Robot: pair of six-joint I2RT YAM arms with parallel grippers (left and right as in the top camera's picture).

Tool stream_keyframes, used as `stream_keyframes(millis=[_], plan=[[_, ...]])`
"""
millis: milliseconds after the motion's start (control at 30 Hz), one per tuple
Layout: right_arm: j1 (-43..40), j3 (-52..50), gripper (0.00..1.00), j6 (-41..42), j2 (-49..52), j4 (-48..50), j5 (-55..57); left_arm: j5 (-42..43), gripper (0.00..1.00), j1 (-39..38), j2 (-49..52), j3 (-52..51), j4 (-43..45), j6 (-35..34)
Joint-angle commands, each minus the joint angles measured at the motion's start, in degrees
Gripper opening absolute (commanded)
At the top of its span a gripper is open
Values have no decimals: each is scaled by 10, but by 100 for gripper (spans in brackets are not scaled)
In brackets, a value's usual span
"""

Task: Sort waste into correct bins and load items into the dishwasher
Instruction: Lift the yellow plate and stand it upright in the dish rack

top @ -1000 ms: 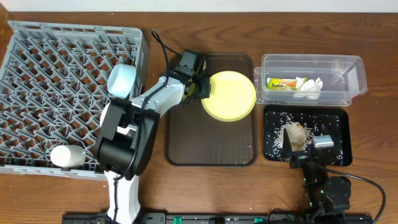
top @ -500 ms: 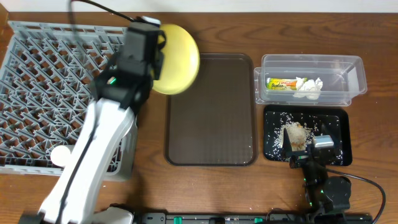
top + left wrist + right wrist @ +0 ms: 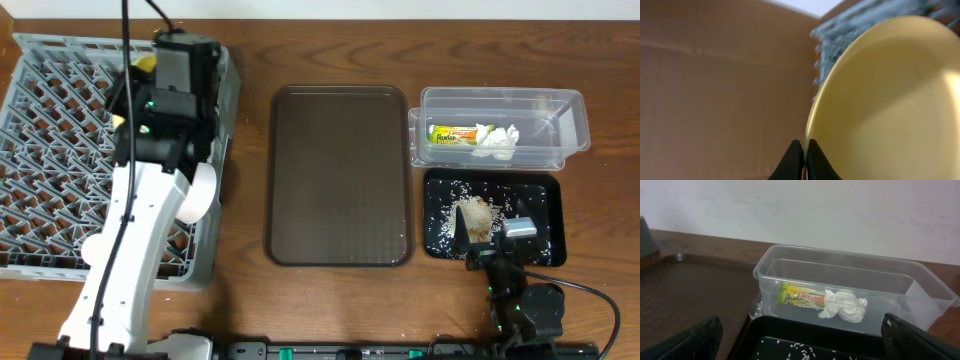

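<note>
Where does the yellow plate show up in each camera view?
Overhead: yellow plate is a sliver at upper left, over the grey rack.
Left wrist: fills the right half, rim in the left gripper.
Right wrist: not in it.
Shared landmark: the grey rack.

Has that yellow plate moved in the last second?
Yes. The yellow plate went left, off the brown serving tray to above the grey dish rack, in the left gripper.

A large square grey plastic dish rack (image 3: 60,150) fills the table's (image 3: 250,300) left, with a round yellow plate (image 3: 890,100) in the left jaws over its far right part. A dark brown serving tray (image 3: 340,175) lies centre. Far right, a clear plastic box (image 3: 570,120) holds a printed snack wrapper (image 3: 452,133), with a crumpled white tissue (image 3: 496,140) to its right. A shallow black tray (image 3: 540,195) sits just nearer.
</note>
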Motion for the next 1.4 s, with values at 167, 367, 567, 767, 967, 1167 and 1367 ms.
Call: stream_keyframes(millis=[167,367,567,767,967,1167,1367], plan=[[-4,-1,99,-5,-3,-2,2,-34,6,48,76,-6,69,38],[-4,-1,99,-5,-3,-2,2,-35,6,70,122,-6,106,79],[-4,-1,99,-5,-3,-2,2,-39,6,77,124,-6,151,131],[-4,-1,99,-5,-3,-2,2,-5,6,77,124,-6,185,195],[-4,-1,99,-5,-3,-2,2,26,6,88,128,-6,181,199],[-4,-1,99,-5,-3,-2,2,37,17,87,130,-6,153,161],[-4,-1,99,-5,-3,-2,2,23,38,69,129,-6,135,115]])
